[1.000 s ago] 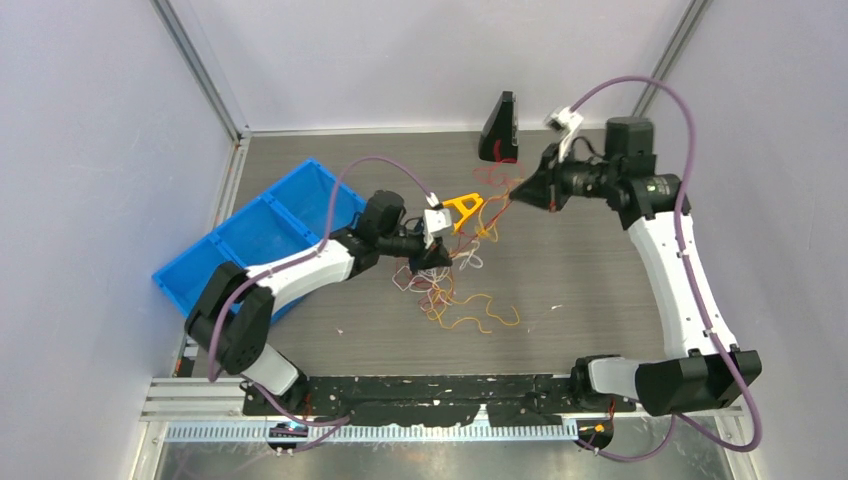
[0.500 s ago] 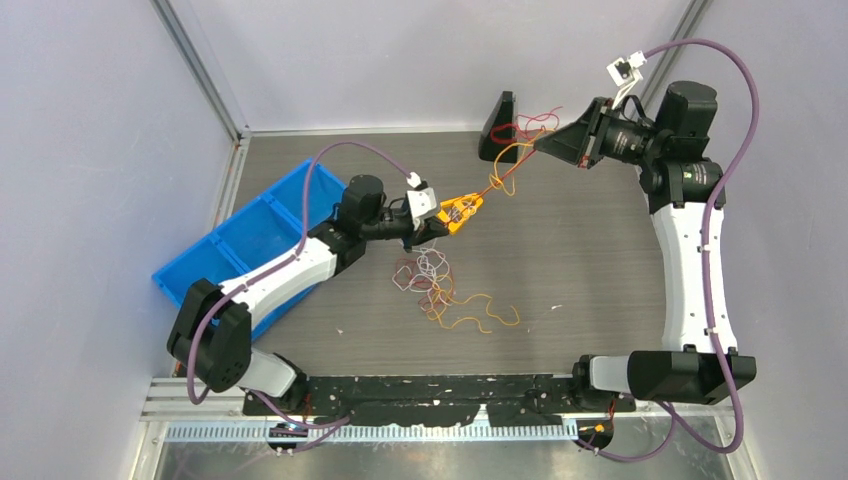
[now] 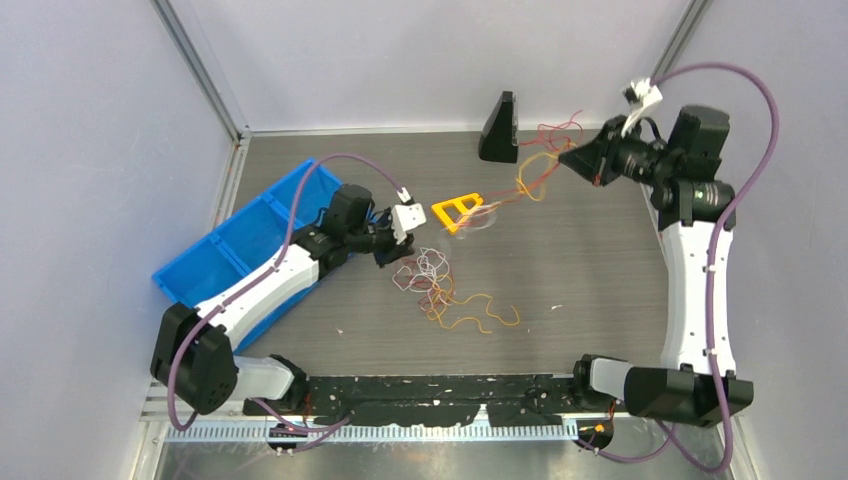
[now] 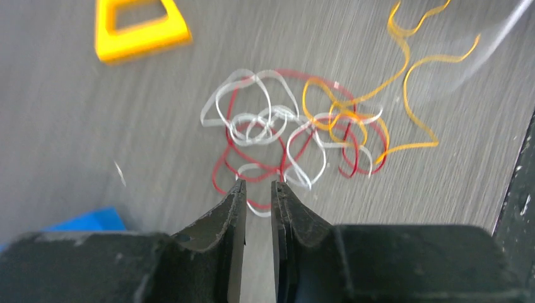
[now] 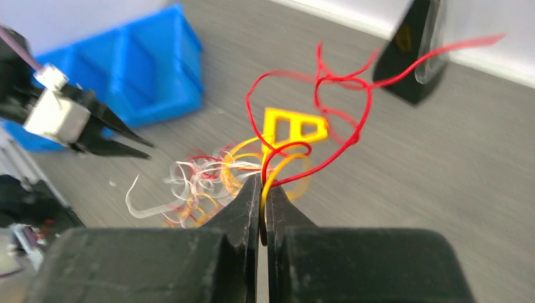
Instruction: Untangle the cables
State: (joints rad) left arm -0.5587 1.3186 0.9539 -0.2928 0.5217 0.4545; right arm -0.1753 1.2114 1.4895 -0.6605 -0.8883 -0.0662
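Observation:
A tangle of white, red and yellow cables (image 3: 440, 290) lies mid-table; the left wrist view shows this tangle (image 4: 296, 132) just ahead of the fingers. My left gripper (image 3: 390, 253) hovers at its left edge, jaws a little apart and empty. Raised at the far right, my right gripper (image 3: 566, 157) is shut on a red cable (image 5: 340, 82) and a yellow cable (image 5: 277, 167). These held cables (image 3: 535, 178) hang in loops back toward the pile. An orange triangle piece (image 3: 455, 210) lies flat on the table between the two grippers.
A blue three-compartment bin (image 3: 250, 240) sits at the left, beside the left arm. A black wedge-shaped stand (image 3: 500, 128) stands at the back centre, close to the raised cables. Grey walls and metal rails enclose the table.
The right gripper rose up and to the right, drawing red and yellow cables out of the pile. The left gripper opened a little and drew back to the left.

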